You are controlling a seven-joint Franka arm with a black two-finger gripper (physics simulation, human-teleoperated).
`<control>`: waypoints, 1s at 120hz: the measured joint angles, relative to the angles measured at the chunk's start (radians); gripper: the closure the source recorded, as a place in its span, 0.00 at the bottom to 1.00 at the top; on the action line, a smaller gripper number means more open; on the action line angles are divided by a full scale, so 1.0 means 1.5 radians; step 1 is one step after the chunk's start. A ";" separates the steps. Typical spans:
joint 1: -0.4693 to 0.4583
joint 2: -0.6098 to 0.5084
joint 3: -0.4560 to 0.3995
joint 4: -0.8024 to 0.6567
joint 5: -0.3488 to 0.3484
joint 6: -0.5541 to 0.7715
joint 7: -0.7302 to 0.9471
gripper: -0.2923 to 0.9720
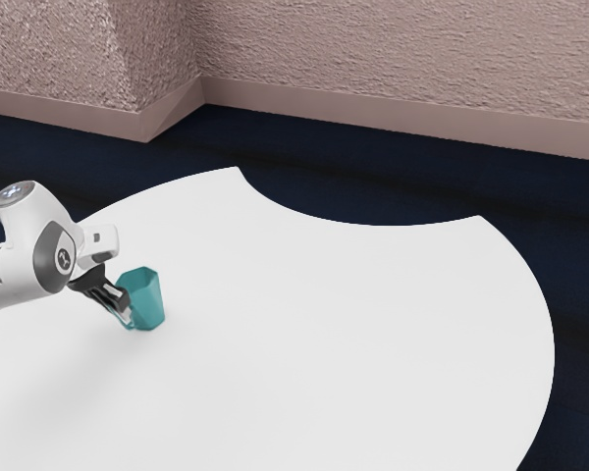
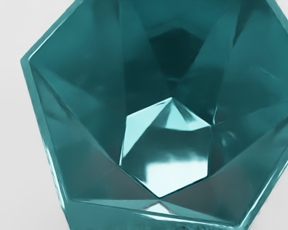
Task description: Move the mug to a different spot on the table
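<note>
A teal faceted mug (image 1: 143, 299) stands low over the white table (image 1: 353, 334), near the exterior view's left. My gripper (image 1: 120, 306) reaches in from the left and has its fingers at the mug's lower left side, below the rim. In the wrist view I look straight down into the mug (image 2: 163, 153), onto its pale hexagonal bottom. Its near wall lies just under my hand.
The table's curved cut-out edge (image 1: 304, 211) runs behind the mug, with dark floor (image 1: 393, 167) beyond it. The white surface stretches far toward the exterior view's right and front. A textured wall (image 1: 373, 49) stands at the back.
</note>
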 joint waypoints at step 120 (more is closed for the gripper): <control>0.072 -0.044 -0.102 0.022 -0.045 0.000 0.009 0.74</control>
